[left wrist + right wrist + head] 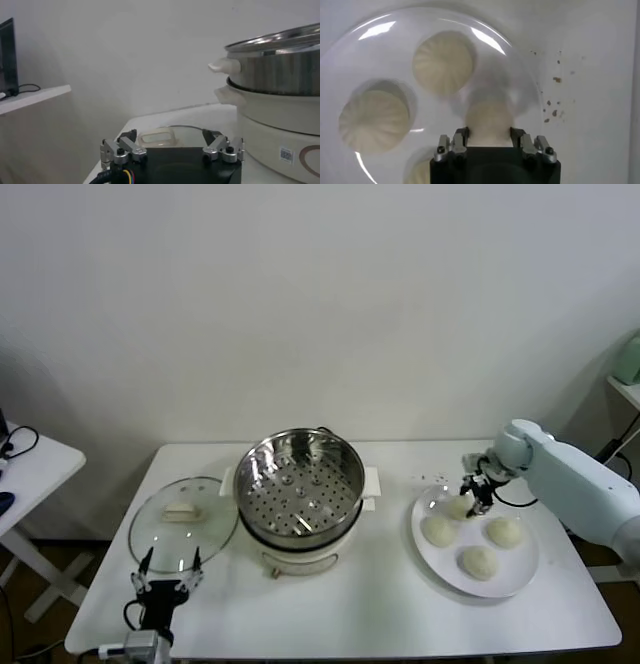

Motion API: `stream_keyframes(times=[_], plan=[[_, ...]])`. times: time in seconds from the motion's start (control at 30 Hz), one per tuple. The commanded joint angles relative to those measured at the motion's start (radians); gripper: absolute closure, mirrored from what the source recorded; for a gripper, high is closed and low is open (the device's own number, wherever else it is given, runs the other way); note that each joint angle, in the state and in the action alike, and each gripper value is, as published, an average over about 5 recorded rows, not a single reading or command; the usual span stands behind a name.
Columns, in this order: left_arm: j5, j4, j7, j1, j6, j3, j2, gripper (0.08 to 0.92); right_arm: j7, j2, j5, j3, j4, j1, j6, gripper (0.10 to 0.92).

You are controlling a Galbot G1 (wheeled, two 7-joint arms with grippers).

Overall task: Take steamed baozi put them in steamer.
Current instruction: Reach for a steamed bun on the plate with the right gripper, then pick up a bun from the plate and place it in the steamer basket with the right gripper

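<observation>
On a white table (360, 604) the steamer (300, 484) stands near the middle, its steel pot open and the perforated tray inside bare. Its round glass lid (183, 524) lies flat on the table just to the robot's left of it, knob up, touching or nearly touching the white base.

To the robot's right of the steamer, well apart from it, a flat white plate (520, 579) holds all four steamed baozi (480, 562). Three lie free: one toward the near rim, one on the side nearer the steamer, one on the far right. The fourth, at the plate's far edge, sits between the fingers of the right gripper (470, 502), which comes down on it from above and is clamped on the bun's two sides; in the right wrist view that bun (489, 120) fills the gap between the jaws, with its neighbours just beside it on the plate. A few dark crumbs (552, 95) speckle the table next to the plate.

The left gripper (166, 576) waits at the table's near left edge, just in front of the lid, its fingers spread apart and holding nothing.

A second small white table (30, 469) stands off to the robot's left.
</observation>
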Motion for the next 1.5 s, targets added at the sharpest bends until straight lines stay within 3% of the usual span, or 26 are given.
stream_keyframes(times=[0.03, 0.33, 0.57, 0.73, 0.93, 1.1, 1.5], plan=[[-0.002, -0.001, -0.001, 0.000, -0.001, -0.002, 0.010, 0.177, -0.004, -0.084, 0.096, -0.160, 0.121, 0.153, 0.005, 0.457], [-0.005, 0.000, -0.001, -0.003, -0.002, -0.004, 0.023, 0.177, -0.004, -0.132, 0.305, -0.470, 0.321, 0.569, 0.037, 0.457], [-0.005, 0.006, 0.000, -0.006, -0.002, 0.000, 0.025, 0.177, 0.010, 0.008, 0.444, -0.649, 0.392, 0.861, 0.100, 0.457], [-0.005, 0.014, -0.001, -0.011, -0.002, 0.001, 0.022, 0.177, 0.032, 0.143, 0.458, -0.672, 0.444, 0.954, 0.169, 0.457], [-0.004, 0.015, -0.002, -0.018, 0.001, 0.000, 0.013, 0.177, 0.092, 0.288, 0.347, -0.662, 0.492, 0.938, 0.276, 0.457], [-0.002, 0.011, -0.002, -0.019, 0.004, 0.000, 0.009, 0.177, 0.155, 0.399, 0.243, -0.652, 0.445, 0.874, 0.422, 0.457], [-0.001, -0.001, 0.000, -0.019, 0.014, -0.012, 0.000, 0.177, 0.264, 0.578, -0.039, -0.593, 0.101, 0.637, 0.711, 0.457]])
